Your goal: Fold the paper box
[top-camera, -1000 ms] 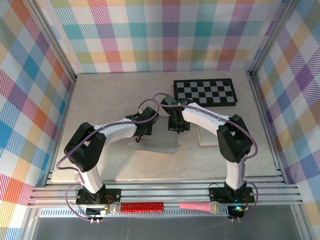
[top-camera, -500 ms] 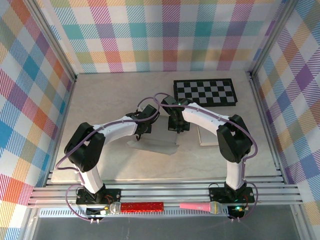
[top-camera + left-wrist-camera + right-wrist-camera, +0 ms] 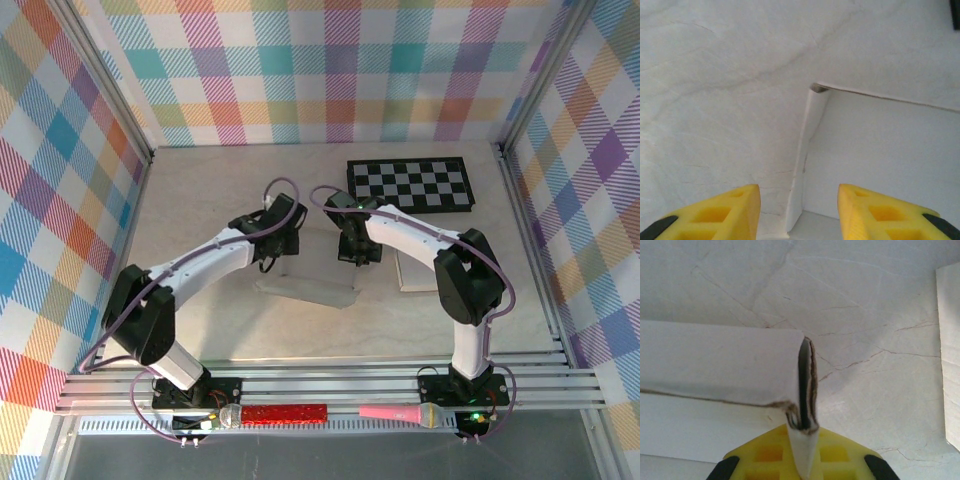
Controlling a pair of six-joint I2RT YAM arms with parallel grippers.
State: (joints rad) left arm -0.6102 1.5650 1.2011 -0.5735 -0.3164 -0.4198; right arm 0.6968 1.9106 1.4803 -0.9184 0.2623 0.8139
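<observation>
Paper box (image 3: 305, 290) lies mostly flat on the table (image 3: 200, 200), approx centre, btwn my two arms.

Surface and room: nearest me are the aluminium rails (image 3: 320, 385) w/ both arm bases bolted on. Then comes a pale marble-look tabletop w/ fine grey veins. Plaid walls (image 3: 300, 70) close it in on three sides, w/ metal posts at the far corners.

Other bits: on the rails, a red mic (image 3: 285, 412) lies left of centre and a pink mic (image 3: 400, 413) to its right, both well apart from the box. Further out, a white card (image 3: 415, 272) lies flat beside the box's right end; the right arm covers the card's far edge from above. Beyond that, a chessboard (image 3: 410, 185) sits far right, near the back wall.

Left gripper (image 3: 799, 212): yellow fingers parted, nothing held. It hangs over the box's left end, where a raised side strip (image 3: 807, 145) runs away from the gap btwn them.

Right gripper (image 3: 802, 455): clamped on an upright flap (image 3: 805, 385) at the box's right end. The flap shows edge-on, w/ brownish frayed fibres along the fold.

Box itself: plain white panels, not yet formed into a box shape.
</observation>
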